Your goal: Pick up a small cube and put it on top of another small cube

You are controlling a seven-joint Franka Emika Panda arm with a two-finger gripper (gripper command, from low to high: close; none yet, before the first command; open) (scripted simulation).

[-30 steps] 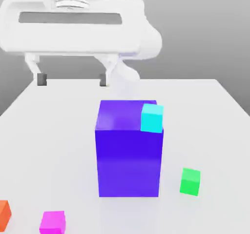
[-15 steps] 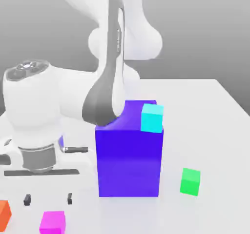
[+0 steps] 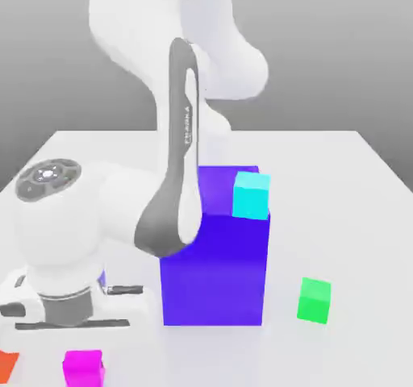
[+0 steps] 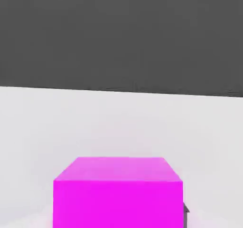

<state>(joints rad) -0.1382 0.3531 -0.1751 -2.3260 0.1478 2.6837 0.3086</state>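
Magenta small cube (image 3: 83,368) was pinched between the closed jaws on the worktop (image 3: 355,216); another small cube (image 3: 314,300) lay well apart, beyond the blue-violet block (image 3: 214,272).

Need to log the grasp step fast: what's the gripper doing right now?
Gripper: closed on the small magenta cube, which sits on the white table.

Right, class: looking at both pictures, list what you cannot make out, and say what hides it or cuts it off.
- Orange cube: exterior view, cut off by the picture's left edge.
- Pink cube: exterior view, its lower part cut by the bottom edge; hand view, likewise.
- Blue block: exterior view, its left top corner hidden behind the arm.
- Green cube: its far sides face away.
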